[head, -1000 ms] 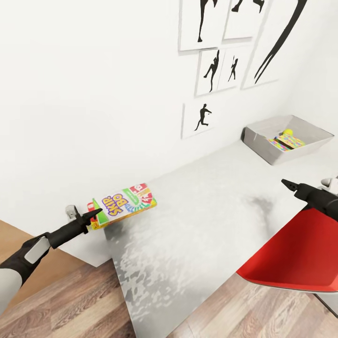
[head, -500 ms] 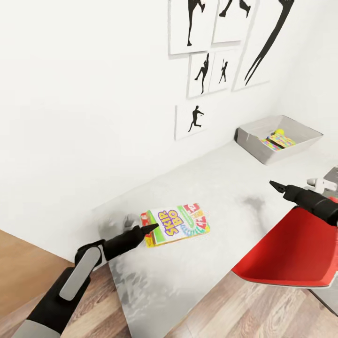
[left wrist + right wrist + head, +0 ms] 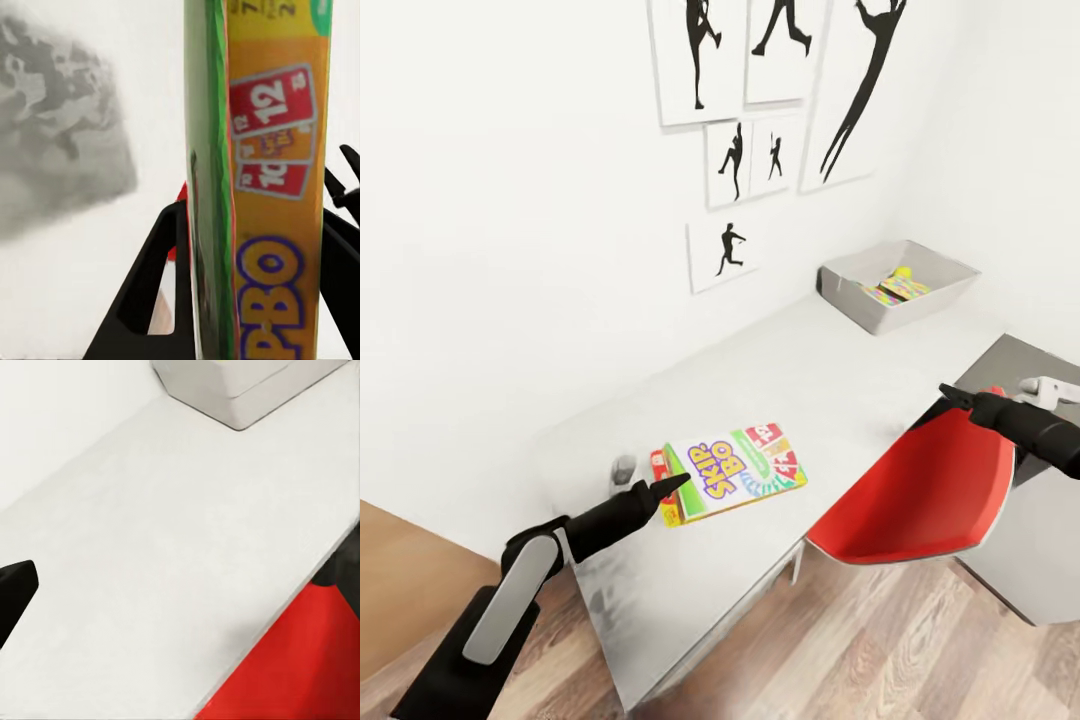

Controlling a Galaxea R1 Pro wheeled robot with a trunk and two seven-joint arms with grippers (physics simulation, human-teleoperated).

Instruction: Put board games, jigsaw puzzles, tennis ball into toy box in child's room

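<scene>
Green-edged SKIP BO box (image 3: 735, 470), pinched at its end by the left gripper (image 3: 672, 487) at lower centre, may slip before reaching the toy box (image 3: 860, 300) at upper right; right gripper (image 3: 950, 394): empty.

You have a red chair (image 3: 920, 495) at the near edge of the desk, its glossy curved shell tucked partly under the top and standing over the floor; the same red shell (image 3: 300, 675) shows below the desk edge in the right wrist view. The floor (image 3: 830, 650) is wood plank in mixed brown and grey tones. The white wall (image 3: 510, 250) behind carries a cluster of framed prints (image 3: 760, 100), each a black silhouette of a moving figure on white; the lowest and smallest print (image 3: 725, 255) hangs just above the desk line; a tall narrow one (image 3: 860, 90) hangs at the cluster's right.
</scene>
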